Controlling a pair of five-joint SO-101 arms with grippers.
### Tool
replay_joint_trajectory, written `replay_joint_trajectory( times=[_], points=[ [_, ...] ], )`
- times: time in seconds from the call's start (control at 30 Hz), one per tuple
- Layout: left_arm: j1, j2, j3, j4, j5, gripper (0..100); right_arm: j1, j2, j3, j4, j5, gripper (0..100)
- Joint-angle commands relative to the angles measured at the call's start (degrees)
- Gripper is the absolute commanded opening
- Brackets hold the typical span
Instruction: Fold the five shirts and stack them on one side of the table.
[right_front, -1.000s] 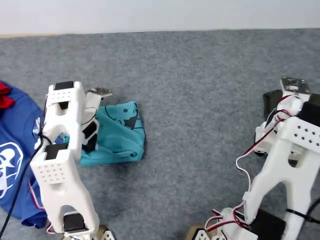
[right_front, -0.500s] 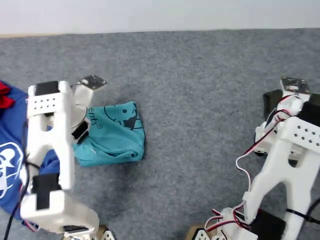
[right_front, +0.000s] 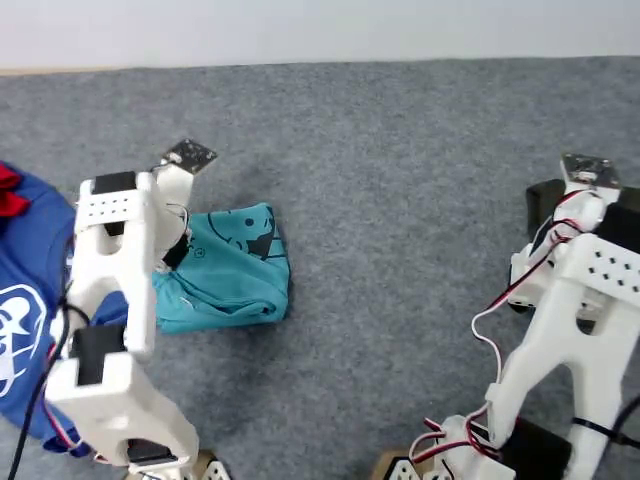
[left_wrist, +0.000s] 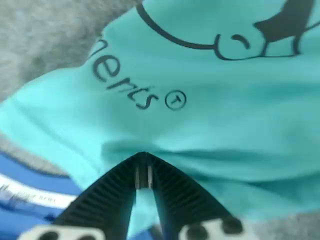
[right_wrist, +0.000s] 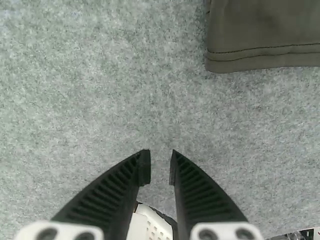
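Teal shirt (right_front: 235, 270), cotton with a dark printed graphic, lies folded into a compact bundle on the grey felt table (right_front: 400, 180). Reference for positions is the large royal-blue printed shirt (right_front: 25, 300), which lies spread open. One edge of the teal shirt touches the blue shirt and slightly overlaps it; the rest sits on felt just beside it.

Left gripper (left_wrist: 142, 172): down on the teal shirt, at the edge nearest the blue shirt. Its jaws are closed to the tips. The cloth puckers toward them, so I read a small tuck of teal fabric as pinched.

Right gripper (right_wrist: 158, 162): jaws a narrow gap apart, holding nothing, over bare felt well apart from the blue shirt. A dark olive folded shirt (right_wrist: 265, 35) lies near it, farther again from the blue shirt.

Step, as judged: the teal fold is still being straightened in place, and carrying it to the stack is yet to come. The olive shirt may mark the stacking side. The later move to the stack calls for a pinch through all layers. The lift must also be clean enough that the bundle neither opens nor drags the blue shirt, which is not yet folded.
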Motion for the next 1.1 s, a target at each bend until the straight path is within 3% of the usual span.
replay_joint_trajectory(
  times=[0.0, 0.1, 0.3, 0.63, 0.87, 1.07],
  points=[
    [0.4, 2.8, -0.6, -3.3, 0.3, 0, 0.2, -2.4, -0.4, 1.6, 0.5, 7.8],
    [0.5, 6.0, -0.6, -2.0, 0.0, 0, 0.2, -2.3, -0.4, 1.6, 0.5, 7.8],
    [-1.7, 6.6, -0.7, 9.2, -2.6, 0, 0.2, -2.3, -0.4, 1.6, 0.5, 7.8],
    [-5.2, -3.9, -0.2, 22.7, -9.7, 0, 0.2, -2.3, -0.4, 1.5, 0.5, 7.8],
    [-5.0, -7.6, -0.9, 21.5, -9.7, 0, 0.2, -2.3, -0.4, 1.7, 0.5, 7.8],
    [-4.9, -8.1, -0.9, 7.6, -5.9, 0, 0.2, -2.3, -0.4, 1.8, 0.5, 7.8]
  ],
)
